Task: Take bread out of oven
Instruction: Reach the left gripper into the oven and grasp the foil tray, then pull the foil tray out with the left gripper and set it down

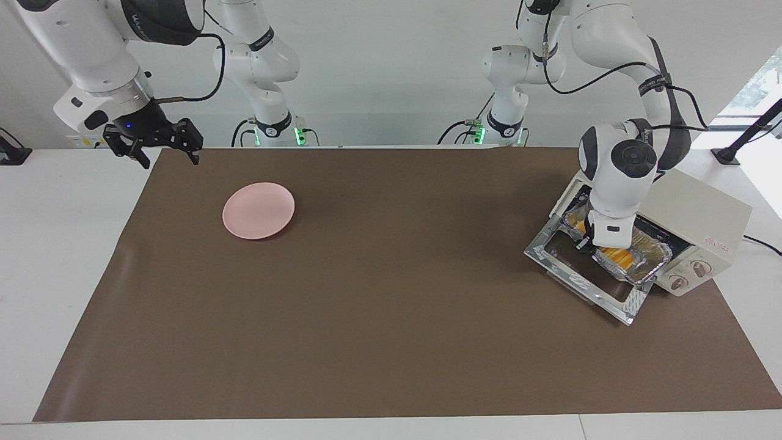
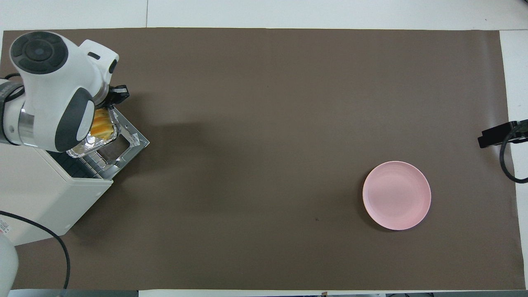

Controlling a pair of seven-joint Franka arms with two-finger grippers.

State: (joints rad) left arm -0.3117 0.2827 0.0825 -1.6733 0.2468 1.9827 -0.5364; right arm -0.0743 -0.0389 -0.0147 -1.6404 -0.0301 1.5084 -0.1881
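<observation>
The cream-white oven (image 1: 702, 220) stands at the left arm's end of the table, its glass door (image 1: 574, 269) folded down flat. A crinkled foil tray (image 1: 650, 260) sticks out of the oven over the door, and the yellow-orange bread (image 1: 617, 255) lies in it. My left gripper (image 1: 583, 244) points down at the tray's rim beside the bread, and the hand hides part of the loaf. In the overhead view the bread (image 2: 101, 126), the tray (image 2: 88, 146) and the oven (image 2: 45, 189) show under the left arm. My right gripper (image 1: 168, 154) waits open and empty over the table's edge.
A round pink plate (image 1: 258, 210) lies on the brown mat (image 1: 391, 318) toward the right arm's end; it also shows in the overhead view (image 2: 397, 195). Two knobs (image 1: 689, 275) sit on the oven's front. A black cable (image 1: 763, 243) trails from the oven.
</observation>
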